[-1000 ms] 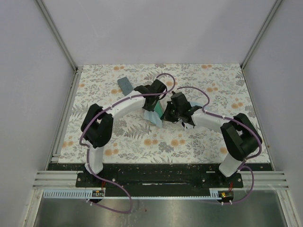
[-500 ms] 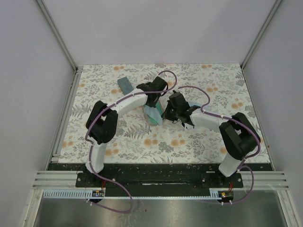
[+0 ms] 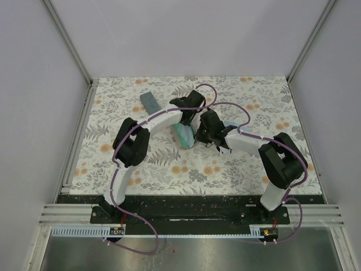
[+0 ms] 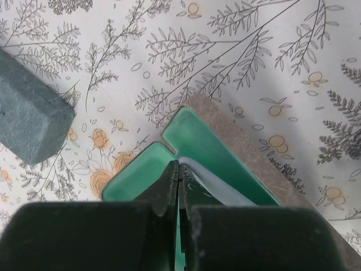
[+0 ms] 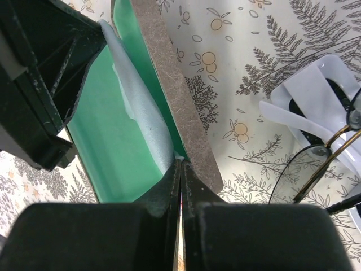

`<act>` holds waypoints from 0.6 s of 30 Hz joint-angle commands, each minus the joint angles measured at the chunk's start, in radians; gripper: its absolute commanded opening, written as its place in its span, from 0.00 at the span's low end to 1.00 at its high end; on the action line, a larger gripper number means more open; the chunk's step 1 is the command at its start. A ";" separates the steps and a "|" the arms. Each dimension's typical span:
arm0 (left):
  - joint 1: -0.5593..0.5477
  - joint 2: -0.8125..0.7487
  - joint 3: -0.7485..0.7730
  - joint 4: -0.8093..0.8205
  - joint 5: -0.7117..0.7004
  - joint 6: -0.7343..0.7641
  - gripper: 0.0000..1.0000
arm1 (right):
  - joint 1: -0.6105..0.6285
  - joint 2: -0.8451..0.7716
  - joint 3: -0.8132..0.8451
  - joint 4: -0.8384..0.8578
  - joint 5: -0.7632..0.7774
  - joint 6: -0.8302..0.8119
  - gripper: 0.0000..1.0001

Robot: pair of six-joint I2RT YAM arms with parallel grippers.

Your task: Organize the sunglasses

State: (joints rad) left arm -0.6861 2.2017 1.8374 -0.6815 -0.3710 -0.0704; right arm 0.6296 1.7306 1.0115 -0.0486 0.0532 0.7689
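The sunglasses (image 5: 313, 164), thin-framed with see-through lenses, lie on the table at the right of the right wrist view, partly on a white-framed pair with dark lenses. An open tan case (image 3: 183, 134) with a green lining (image 4: 206, 141) lies between both arms. A light blue cloth (image 5: 141, 110) is draped inside it. My left gripper (image 4: 178, 167) is shut on one corner of the cloth (image 4: 223, 191). My right gripper (image 5: 180, 164) is shut on the cloth's other corner at the case's tan rim (image 5: 169, 96). In the top view the sunglasses are hidden by the right arm.
A closed slate-blue case (image 3: 149, 101) lies on the floral table behind and left of the open case, also at the left of the left wrist view (image 4: 31, 121). Grey walls bound the table at the back and on both sides.
The left arm has stretched further right and forward, bringing its gripper close to the right gripper. The cloth that lay spread beside the case now sits drawn together inside it.
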 commanded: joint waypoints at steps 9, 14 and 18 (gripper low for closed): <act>0.003 0.101 0.140 0.034 0.021 0.043 0.00 | 0.009 0.020 0.024 0.009 0.108 0.001 0.01; 0.003 0.133 0.166 0.034 -0.006 0.061 0.00 | 0.005 0.038 0.047 -0.031 0.120 -0.006 0.14; 0.003 0.133 0.171 0.036 -0.032 0.061 0.12 | 0.007 0.015 0.050 -0.059 0.161 -0.016 0.30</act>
State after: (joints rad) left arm -0.6861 2.3413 1.9583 -0.6777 -0.3622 -0.0269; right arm 0.6300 1.7657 1.0187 -0.0727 0.1436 0.7654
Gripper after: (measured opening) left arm 0.057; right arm 0.260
